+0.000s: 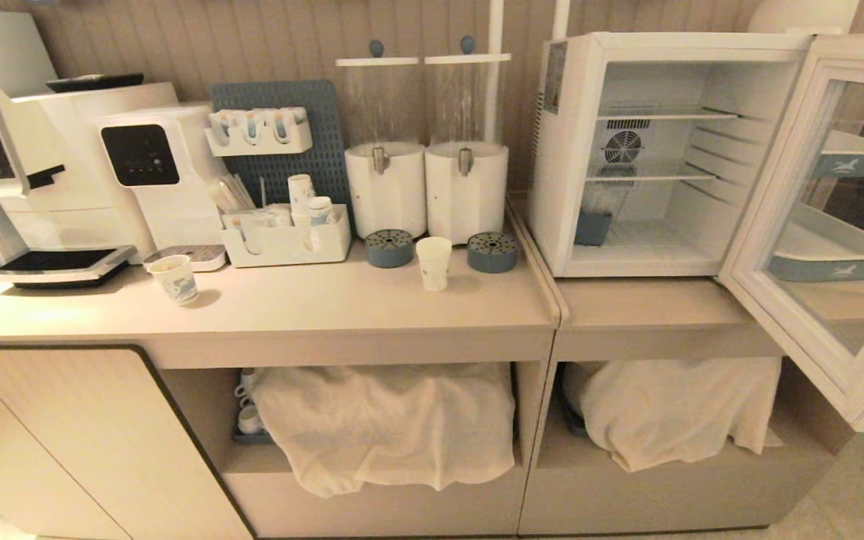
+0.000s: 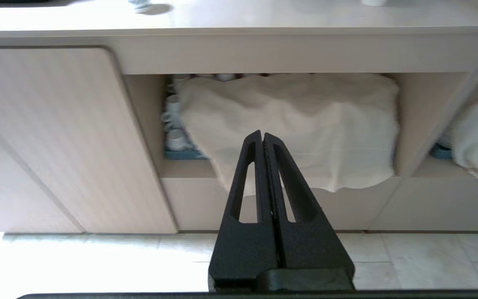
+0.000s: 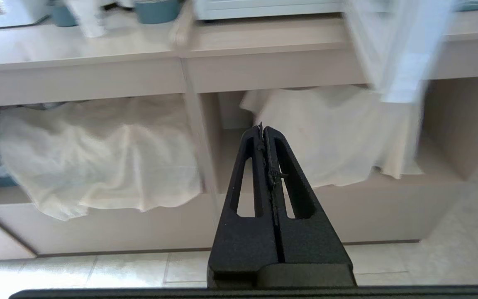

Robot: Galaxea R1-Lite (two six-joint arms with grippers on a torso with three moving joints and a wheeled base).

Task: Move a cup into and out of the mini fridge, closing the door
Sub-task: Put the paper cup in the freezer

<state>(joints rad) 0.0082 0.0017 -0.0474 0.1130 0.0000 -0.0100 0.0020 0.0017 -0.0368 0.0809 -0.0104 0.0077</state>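
Nothing is done yet: the cup [image 1: 433,262], tall white paper with a rolled rim, stands on the table [image 1: 327,307], well above both hands. Left hand [image 2: 262,137] and right hand [image 3: 263,131] hang closed, empty. The boxy white mini fridge [image 1: 627,150] shows wire shelves, its glass-paned door [image 1: 829,225] wide open.

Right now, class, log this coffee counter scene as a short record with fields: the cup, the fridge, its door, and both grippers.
cup: the cup stands upright on the counter, in front of the two dispensers
fridge: the mini fridge sits on the lower counter section, wire shelves bare
door: the door swung wide open
left gripper: left gripper shut, holding nothing, low before the cabinet shelves
right gripper: right gripper shut, holding nothing, likewise low
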